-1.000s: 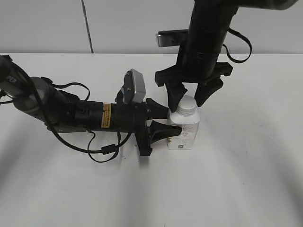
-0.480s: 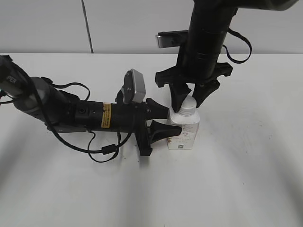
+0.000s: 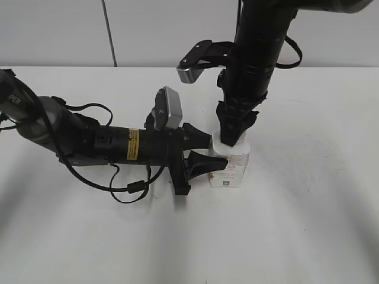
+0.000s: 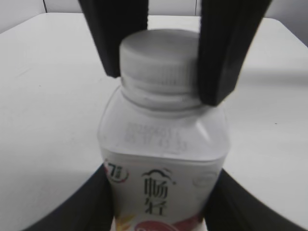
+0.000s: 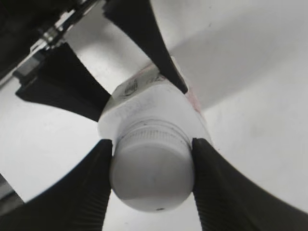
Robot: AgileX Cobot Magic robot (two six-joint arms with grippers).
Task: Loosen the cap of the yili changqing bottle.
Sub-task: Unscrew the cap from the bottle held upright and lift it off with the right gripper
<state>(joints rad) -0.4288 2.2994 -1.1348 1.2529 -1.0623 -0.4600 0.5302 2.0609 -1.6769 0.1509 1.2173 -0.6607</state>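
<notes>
Change from the earlier pictures: the right gripper (image 3: 231, 135), spread wide either side of the bottle neck a second ago with its fingers fanned outward, is now drawn in tight and turned about its vertical axis, so the silver wrist camera box (image 3: 190, 72) has swung round to the upper left of the arm; left arm and bottle unchanged in place.

Item 1: small white squarish plastic bottle with sloped shoulders and pink-red print (image 3: 230, 167). Stands upright on the white table (image 3: 308, 195), long axis vertical, neck pointing up, label with black characters facing the left wrist camera; a small code mark faces the exterior camera.

Item 2: small round white plastic screw cap, ribbed side, flat top (image 4: 161, 60). Seated on the bottle neck, top face up.

Item 3: right gripper, black, descending from above. Its fingers (image 5: 91, 187) press against opposite sides of the cap, closed on it with no gap visible in the right wrist view.

Item 4: left gripper (image 3: 207, 152), black, reaching in horizontally from the left. Its jaws clasp the bottle body on two opposite sides, high on the label
</notes>
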